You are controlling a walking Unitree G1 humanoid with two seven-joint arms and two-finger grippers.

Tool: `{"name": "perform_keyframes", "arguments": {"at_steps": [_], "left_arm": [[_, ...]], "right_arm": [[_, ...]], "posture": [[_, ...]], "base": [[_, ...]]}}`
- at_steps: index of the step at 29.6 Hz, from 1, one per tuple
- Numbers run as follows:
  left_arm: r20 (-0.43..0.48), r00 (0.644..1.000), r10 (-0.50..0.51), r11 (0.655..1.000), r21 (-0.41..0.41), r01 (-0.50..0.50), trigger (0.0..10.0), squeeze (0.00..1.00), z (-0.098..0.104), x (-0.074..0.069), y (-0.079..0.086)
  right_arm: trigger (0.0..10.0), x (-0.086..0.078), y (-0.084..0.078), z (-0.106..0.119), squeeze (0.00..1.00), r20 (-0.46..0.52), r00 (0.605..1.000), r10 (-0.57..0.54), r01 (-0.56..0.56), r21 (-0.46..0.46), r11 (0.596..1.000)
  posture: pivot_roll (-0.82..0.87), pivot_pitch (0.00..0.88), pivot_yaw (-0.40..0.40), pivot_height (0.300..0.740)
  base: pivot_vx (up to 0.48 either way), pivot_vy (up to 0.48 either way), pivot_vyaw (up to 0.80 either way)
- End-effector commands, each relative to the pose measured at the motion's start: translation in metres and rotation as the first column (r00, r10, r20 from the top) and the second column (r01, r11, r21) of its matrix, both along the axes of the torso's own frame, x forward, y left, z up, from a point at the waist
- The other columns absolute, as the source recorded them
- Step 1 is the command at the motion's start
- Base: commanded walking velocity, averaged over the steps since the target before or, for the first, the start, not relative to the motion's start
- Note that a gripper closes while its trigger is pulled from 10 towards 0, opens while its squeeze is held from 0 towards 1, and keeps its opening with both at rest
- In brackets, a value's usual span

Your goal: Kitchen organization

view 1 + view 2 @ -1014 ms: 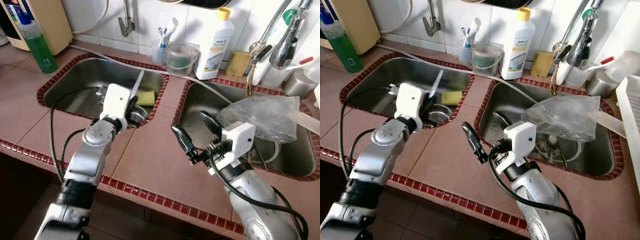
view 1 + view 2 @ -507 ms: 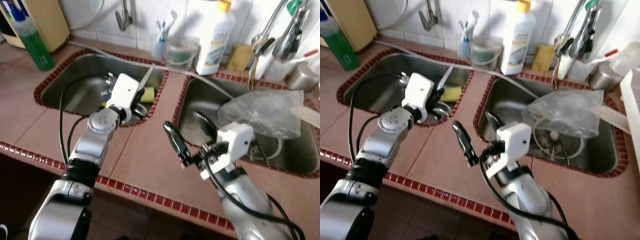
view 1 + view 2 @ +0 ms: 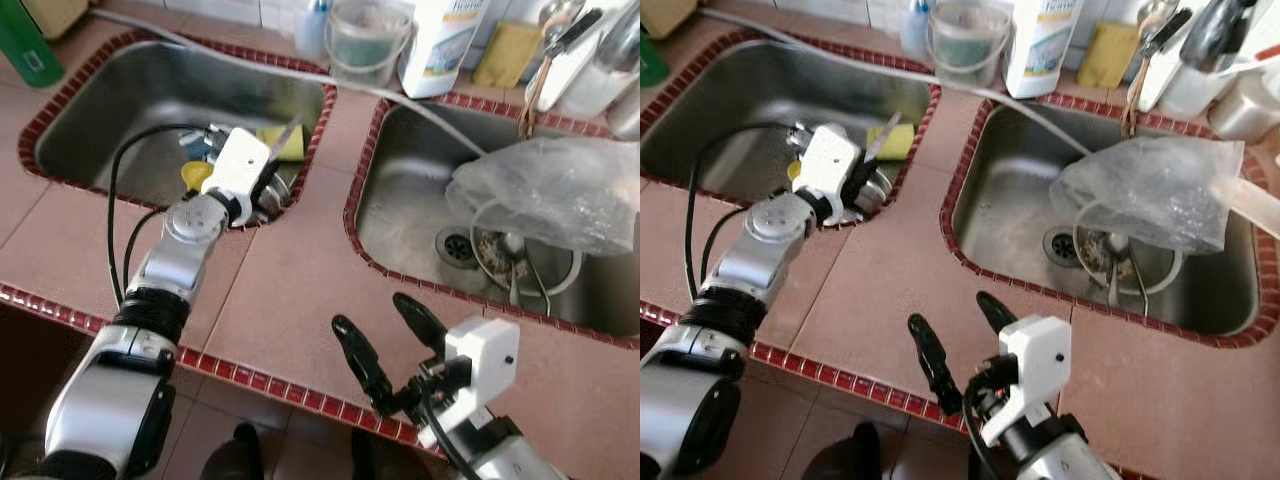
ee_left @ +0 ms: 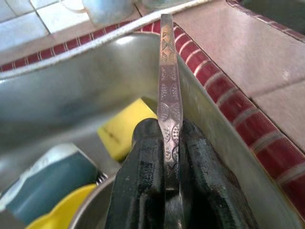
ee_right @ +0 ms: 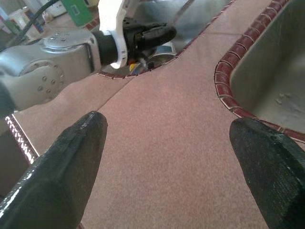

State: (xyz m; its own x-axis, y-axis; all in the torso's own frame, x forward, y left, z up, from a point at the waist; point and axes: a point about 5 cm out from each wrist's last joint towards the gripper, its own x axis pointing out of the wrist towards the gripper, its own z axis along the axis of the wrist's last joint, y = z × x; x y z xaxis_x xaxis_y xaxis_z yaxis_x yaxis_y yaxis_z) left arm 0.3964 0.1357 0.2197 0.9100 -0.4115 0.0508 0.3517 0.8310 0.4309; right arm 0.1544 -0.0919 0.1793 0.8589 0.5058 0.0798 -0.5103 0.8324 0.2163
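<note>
Left sink (image 3: 90, 100): holds a yellow sponge (image 3: 288, 143) and small items near the drain.
Left gripper (image 4: 167, 157): inside the left sink, fingers clamped on a flat metal utensil handle (image 4: 167, 81) tilting up toward the rim.
Right gripper (image 3: 385, 340): above the counter (image 3: 290, 290) front edge, fingers spread wide, empty.
Right sink (image 3: 410, 210): crumpled plastic bag (image 3: 555, 190) over it.

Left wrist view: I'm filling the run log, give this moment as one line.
left claw: shut on utensil handle, in left sink | right claw: open, over counter | yellow sponge beside handle
</note>
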Motion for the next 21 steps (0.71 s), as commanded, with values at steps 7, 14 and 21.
{"name": "perform_keyframes", "arguments": {"at_steps": [7, 14, 21], "left_arm": [[-0.013, 1.0, 0.023, 0.999, 0.023, -0.023, 10.0, 0.0, -0.006, 0.004, 0.002], [-0.007, 1.0, 0.023, 1.0, 0.007, -0.023, 10.0, 0.0, -0.002, 0.006, 0.006], [0.028, 0.998, 0.061, 0.998, 0.006, -0.061, 10.0, 0.0, 0.005, 0.009, 0.014]], "right_arm": [[10.0, -0.011, 0.0, 0.003, 0.0, -0.032, 0.999, 0.016, -0.016, 0.003, 1.0], [10.0, -0.014, -0.001, 0.005, 0.0, -0.039, 0.999, 0.019, -0.019, 0.014, 1.0], [10.0, -0.013, -0.002, 0.01, 0.0, -0.019, 1.0, 0.018, -0.017, 0.048, 0.999]], "posture": [[-0.28, 0.422, -0.015, 0.74], [-0.28, 0.42, -0.017, 0.74], [-0.27, 0.41, -0.019, 0.74]], "base": [[0.0, 0.0, 0.0], [0.0, 0.0, 0.0], [0.0, 0.0, 0.0]]}}
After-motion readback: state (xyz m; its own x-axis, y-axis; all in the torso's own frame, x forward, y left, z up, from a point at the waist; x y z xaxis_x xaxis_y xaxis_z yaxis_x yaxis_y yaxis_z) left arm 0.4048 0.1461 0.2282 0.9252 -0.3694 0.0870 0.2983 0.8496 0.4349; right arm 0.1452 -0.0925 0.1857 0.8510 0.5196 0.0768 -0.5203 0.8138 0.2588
